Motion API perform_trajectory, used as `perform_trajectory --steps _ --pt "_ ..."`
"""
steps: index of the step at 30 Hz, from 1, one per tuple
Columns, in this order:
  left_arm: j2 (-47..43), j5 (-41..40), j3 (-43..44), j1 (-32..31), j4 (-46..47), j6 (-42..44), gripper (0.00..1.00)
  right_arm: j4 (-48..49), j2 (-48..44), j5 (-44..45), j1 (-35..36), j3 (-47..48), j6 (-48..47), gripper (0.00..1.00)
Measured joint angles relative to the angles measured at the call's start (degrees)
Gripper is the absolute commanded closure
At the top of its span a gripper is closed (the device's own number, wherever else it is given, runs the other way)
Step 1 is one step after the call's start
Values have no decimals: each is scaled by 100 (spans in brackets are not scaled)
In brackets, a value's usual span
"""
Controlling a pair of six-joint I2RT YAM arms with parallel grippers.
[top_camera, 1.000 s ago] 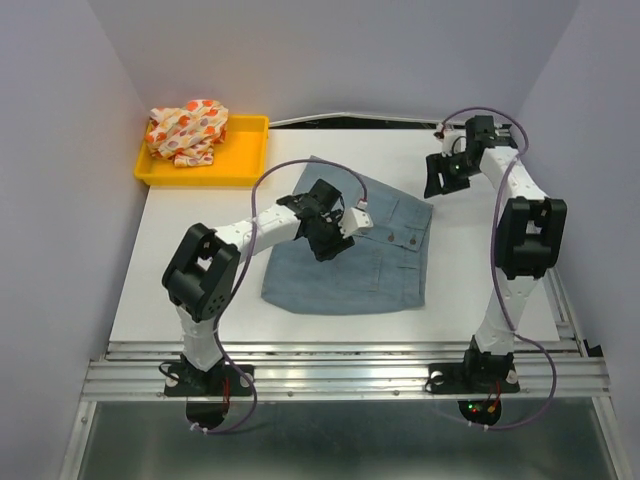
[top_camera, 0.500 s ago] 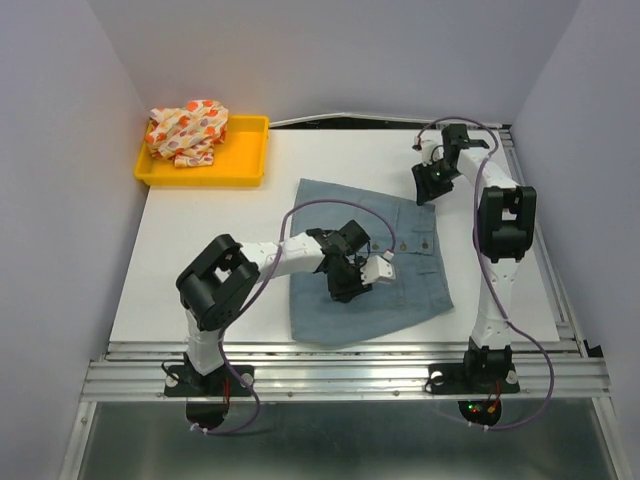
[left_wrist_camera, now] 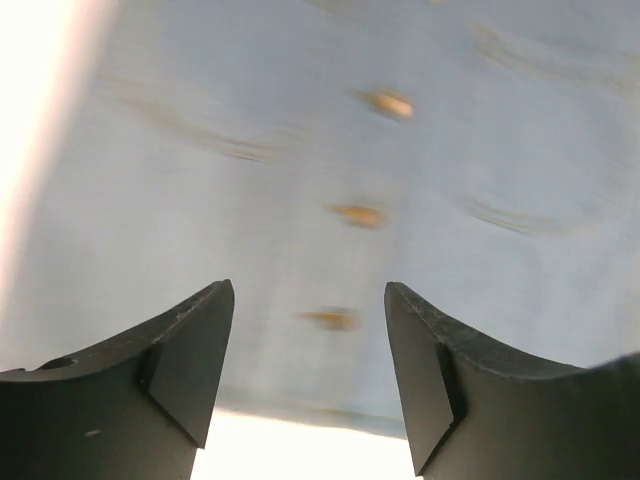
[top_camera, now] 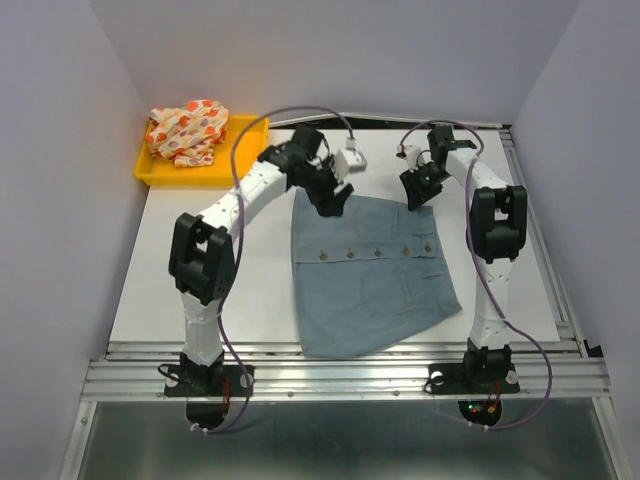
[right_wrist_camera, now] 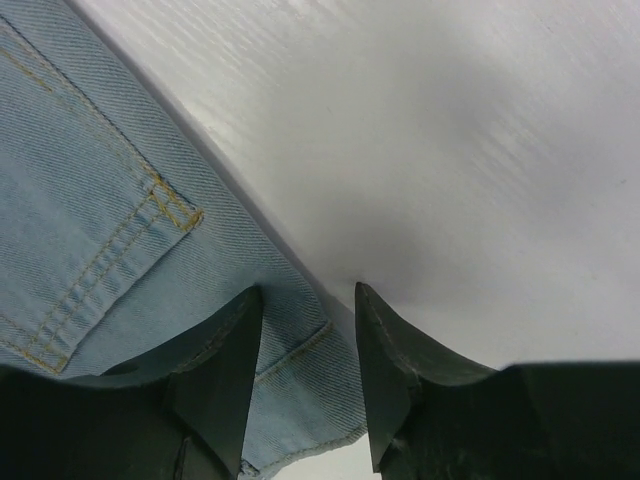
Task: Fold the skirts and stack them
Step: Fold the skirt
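The light-blue denim skirt (top_camera: 375, 285) lies spread flat in the middle of the white tabletop (top_camera: 266, 246), waistband toward the right and hem toward the left, with a row of brass buttons (top_camera: 378, 252) running down its front from waist to hem. Both arms reach out to the far edge of the cloth. The left end effector (top_camera: 335, 197) is in the air above the skirt. In its own camera the left end effector (left_wrist_camera: 307, 290) has its two dark fingers (left_wrist_camera: 185, 360) set wide apart, with nothing between them and blurred denim (left_wrist_camera: 300, 150) and its buttons beneath. The right end effector (top_camera: 413, 192) sits over the far-right corner. Seen from its wrist, the right end effector (right_wrist_camera: 308, 292) leaves only a narrow gap, and the skirt's stitched edge (right_wrist_camera: 90, 230) runs right under that gap where denim meets bare tabletop. The cloth looks flat there, and I cannot tell whether the tips touch it. A pocket corner (right_wrist_camera: 175, 205) with tan stitching shows just beside the left finger. The other skirt (top_camera: 187, 130), white with orange, red and purple spots, lies bunched in a heap at the left end of a yellow tray (top_camera: 245, 160) in the far-left corner of the tabletop, well apart from the denim one.
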Motion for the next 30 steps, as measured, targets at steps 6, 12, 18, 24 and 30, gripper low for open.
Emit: perform_trajectory --steps 6,12,18,24,30 --pt "1019 -236 2441 1362 -70 448 27 -138 -13 81 2 101 -160 44" --pt "2083 -527 2815 1572 160 518 28 -249 -98 407 -9 129 -400 44" --pt "2927 -688 2879 1550 216 649 31 -337 -98 575 -59 127 -669 45" --pt "3049 -831 2929 1552 321 763 35 -409 -94 636 -87 127 -883 50" --pt "3077 -822 2929 1593 334 782 40 -509 -55 654 -87 127 -1093 56"
